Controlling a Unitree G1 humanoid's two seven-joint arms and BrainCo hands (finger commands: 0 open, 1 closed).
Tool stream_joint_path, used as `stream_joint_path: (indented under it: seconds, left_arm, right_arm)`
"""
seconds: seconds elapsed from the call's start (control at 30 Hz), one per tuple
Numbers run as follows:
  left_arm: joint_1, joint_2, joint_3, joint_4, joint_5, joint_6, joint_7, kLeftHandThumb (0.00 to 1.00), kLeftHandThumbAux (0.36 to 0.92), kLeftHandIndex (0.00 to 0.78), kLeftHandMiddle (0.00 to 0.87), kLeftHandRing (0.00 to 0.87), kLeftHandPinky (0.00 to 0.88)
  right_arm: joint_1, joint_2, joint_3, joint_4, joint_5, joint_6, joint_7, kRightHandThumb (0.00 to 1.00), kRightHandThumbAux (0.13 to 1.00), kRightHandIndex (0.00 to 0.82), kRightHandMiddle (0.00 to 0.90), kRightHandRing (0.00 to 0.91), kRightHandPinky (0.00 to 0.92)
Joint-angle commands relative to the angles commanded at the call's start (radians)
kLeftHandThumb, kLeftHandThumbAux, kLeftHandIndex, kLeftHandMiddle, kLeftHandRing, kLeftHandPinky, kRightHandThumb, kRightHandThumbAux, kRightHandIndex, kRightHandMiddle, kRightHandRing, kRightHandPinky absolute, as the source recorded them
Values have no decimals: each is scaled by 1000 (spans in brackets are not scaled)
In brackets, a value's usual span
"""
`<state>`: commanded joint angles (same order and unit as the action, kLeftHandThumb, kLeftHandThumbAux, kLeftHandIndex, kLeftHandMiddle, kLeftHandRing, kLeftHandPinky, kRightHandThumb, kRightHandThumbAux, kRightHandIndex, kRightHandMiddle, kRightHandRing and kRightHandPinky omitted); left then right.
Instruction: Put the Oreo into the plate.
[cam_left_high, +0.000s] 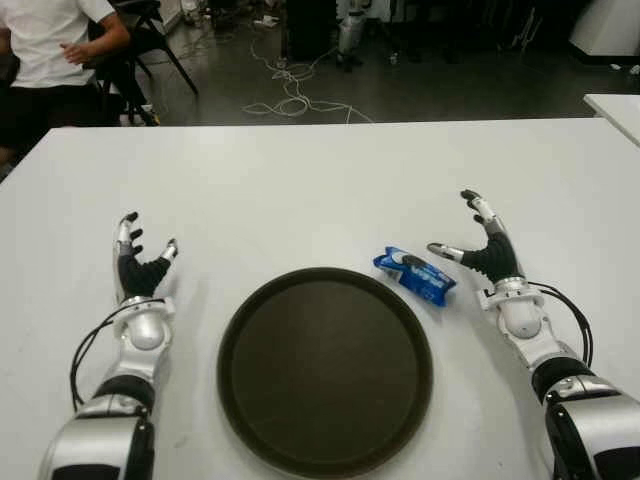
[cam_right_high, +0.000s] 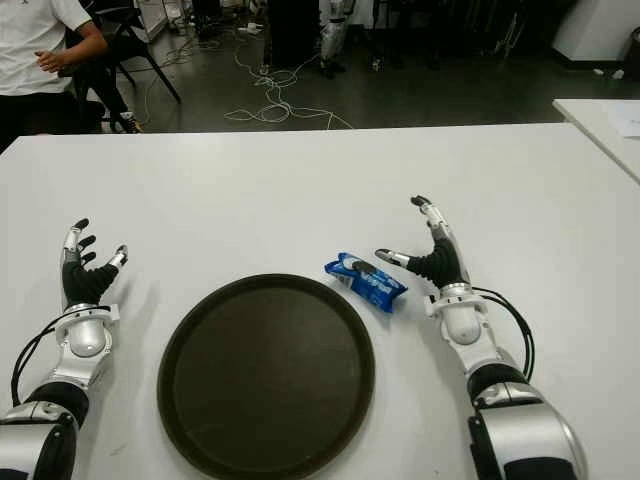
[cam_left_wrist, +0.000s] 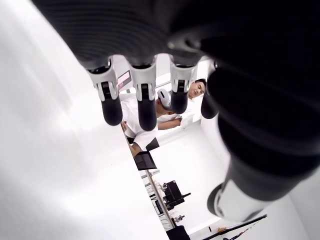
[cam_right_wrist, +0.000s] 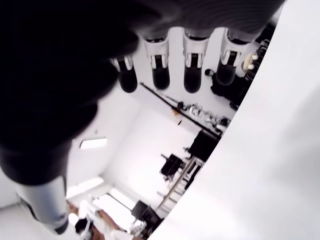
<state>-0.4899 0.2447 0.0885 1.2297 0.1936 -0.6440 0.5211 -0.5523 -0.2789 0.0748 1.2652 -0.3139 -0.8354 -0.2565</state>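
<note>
table white | cables on dark floor | person seated

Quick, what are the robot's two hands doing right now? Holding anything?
Left hand: open, fingers spread, holding nothing, left of the plate.
Right hand: open, holding nothing, thumb close to the Oreo pack on the table.

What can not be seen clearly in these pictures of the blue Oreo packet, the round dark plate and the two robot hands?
- Blue Oreo packet: print too small to read in both eye views; absent from both wrist views.
- Round dark plate: near rim cut by the bottom edge in the right eye view.
- Open right hand: whether its thumb touches the packet cannot be told.
- Open left hand: contact with the white table unclear.
</note>
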Motion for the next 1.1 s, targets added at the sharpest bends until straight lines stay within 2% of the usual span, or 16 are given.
stream_joint_path:
  seconds: [0.2, 0.37, 0.47, 0.8, 1.1]
  left_arm:
    - [-2, 0, 1, 4, -1, 5, 0, 0, 784, 100, 74, 112, 155]
    - [-1, -1, 3, 3, -4, 2, -2, 0, 802, 104, 69, 108, 152]
    - [-1, -1, 1, 3, -2, 4, 1, 0, 813, 110, 73, 112, 160]
    - [-1, 1, -8, 3, 11, 6, 17, 0, 791, 93, 77, 112, 153]
    - [-1, 0, -13, 3, 17, 10, 36, 0, 798, 101, 91, 128, 166]
  right_arm:
    - [-4, -14, 33, -1, -36, 12, -15, 24, 663, 73, 51, 33, 95]
    - [-5, -18, 45, 2, -48, 19, -17, 7, 621, 71, 43, 37, 94]
    - [-5, -20, 49, 2, -44, 18, -2, 3, 594, 66, 34, 27, 74]
    - [-2, -24, 74, -24, -46, -16, 59, 0, 452, 44, 8, 0, 4]
    - [-5, -38, 96, -39, -44, -24, 121, 0, 407, 30, 0, 0, 0]
